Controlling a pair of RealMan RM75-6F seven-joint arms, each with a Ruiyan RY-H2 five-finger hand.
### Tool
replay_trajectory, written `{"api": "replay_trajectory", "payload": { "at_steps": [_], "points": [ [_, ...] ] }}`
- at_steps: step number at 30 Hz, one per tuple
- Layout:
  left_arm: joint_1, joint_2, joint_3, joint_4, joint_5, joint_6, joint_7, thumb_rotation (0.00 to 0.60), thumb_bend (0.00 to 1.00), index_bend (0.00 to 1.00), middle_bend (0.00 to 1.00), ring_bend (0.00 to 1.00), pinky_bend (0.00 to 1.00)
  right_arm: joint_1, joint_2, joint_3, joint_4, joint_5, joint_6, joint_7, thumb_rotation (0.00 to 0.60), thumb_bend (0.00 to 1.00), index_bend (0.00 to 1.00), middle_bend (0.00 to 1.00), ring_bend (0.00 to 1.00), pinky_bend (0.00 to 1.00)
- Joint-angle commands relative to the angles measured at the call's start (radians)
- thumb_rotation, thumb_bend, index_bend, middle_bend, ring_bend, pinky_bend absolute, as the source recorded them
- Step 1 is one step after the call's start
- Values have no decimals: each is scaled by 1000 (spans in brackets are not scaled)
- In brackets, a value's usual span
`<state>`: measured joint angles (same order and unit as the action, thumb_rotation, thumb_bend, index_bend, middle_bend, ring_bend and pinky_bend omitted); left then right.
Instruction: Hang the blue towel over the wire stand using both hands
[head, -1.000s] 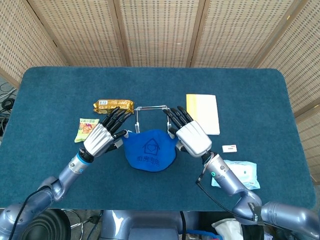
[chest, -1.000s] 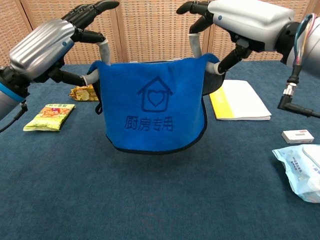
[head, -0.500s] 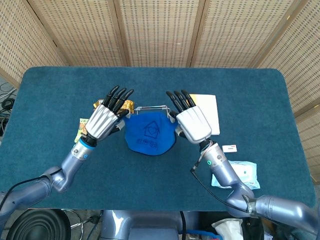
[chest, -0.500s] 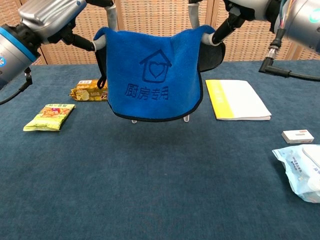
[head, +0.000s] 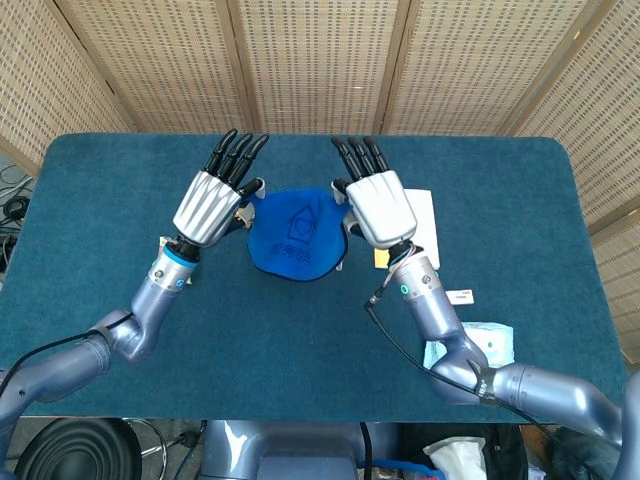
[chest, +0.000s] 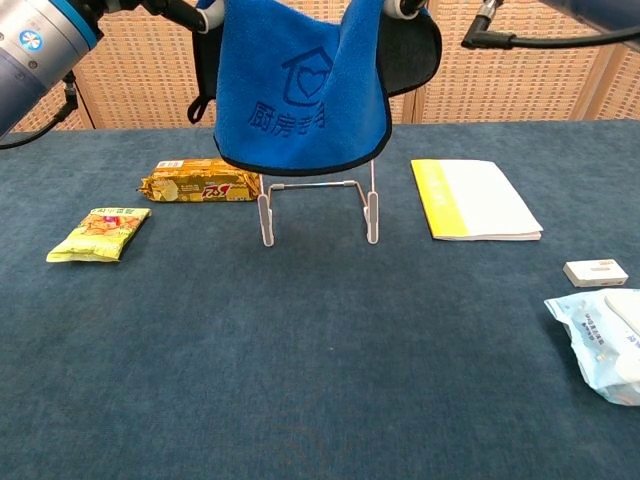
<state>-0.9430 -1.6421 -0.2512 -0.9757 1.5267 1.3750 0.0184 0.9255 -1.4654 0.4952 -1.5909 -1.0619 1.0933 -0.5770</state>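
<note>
The blue towel (head: 295, 232) with a house-and-heart print hangs in the air, stretched between my two hands; in the chest view the blue towel (chest: 300, 90) dangles from the top edge of the frame. My left hand (head: 212, 200) pinches its left upper corner and my right hand (head: 378, 205) pinches its right upper corner, the other fingers pointing away from me. The wire stand (chest: 318, 210) stands upright on the table just below the towel's lower hem, not touching it. From the head view the towel hides the stand.
A gold snack bar (chest: 202, 186) and a yellow-green snack bag (chest: 98, 233) lie left of the stand. Right of it are a yellow-and-white booklet (chest: 476, 199), a small white box (chest: 596, 272) and a pack of wipes (chest: 598, 340). The table (chest: 300, 380) is covered in dark blue cloth.
Both hands have lifted the towel higher and carried it away from me, over the stand. The stand now shows uncovered below the towel's hem in the chest view.
</note>
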Motion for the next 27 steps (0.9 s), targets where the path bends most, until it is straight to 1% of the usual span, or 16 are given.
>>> {"api": "replay_trajectory", "payload": {
  "at_steps": [1, 5, 11, 15, 19, 21, 27],
  "points": [
    [-10, -3, -5, 26, -3, -12, -6, 600, 451, 699, 0, 0, 0, 40, -7, 21, 47, 54, -17, -22, 600, 544, 692, 58, 0, 54],
    [-16, -13, -12, 59, -10, -17, -31, 600, 450, 698, 0, 0, 0, 64, -10, 21, 81, 76, -27, -21, 600, 543, 692, 59, 0, 54],
    [-17, -32, -14, 101, -26, -35, -67, 600, 450, 698, 0, 0, 0, 76, -20, 3, 130, 91, -40, 2, 600, 544, 692, 59, 0, 54],
    [-8, -53, -8, 134, -41, -52, -95, 600, 450, 698, 0, 0, 0, 77, -39, -24, 171, 99, -53, 17, 600, 543, 692, 60, 0, 54],
    [7, -89, 6, 197, -51, -61, -133, 600, 450, 698, 0, 0, 0, 78, -78, -57, 237, 100, -64, 51, 600, 543, 692, 59, 0, 54],
    [19, -110, 20, 235, -61, -86, -160, 600, 450, 699, 0, 0, 0, 77, -101, -79, 268, 102, -78, 67, 600, 543, 692, 59, 0, 54],
    [27, -162, 38, 328, -58, -95, -230, 600, 450, 699, 0, 0, 0, 79, -140, -109, 327, 77, -81, 107, 600, 544, 692, 61, 0, 54]
  ]
}}
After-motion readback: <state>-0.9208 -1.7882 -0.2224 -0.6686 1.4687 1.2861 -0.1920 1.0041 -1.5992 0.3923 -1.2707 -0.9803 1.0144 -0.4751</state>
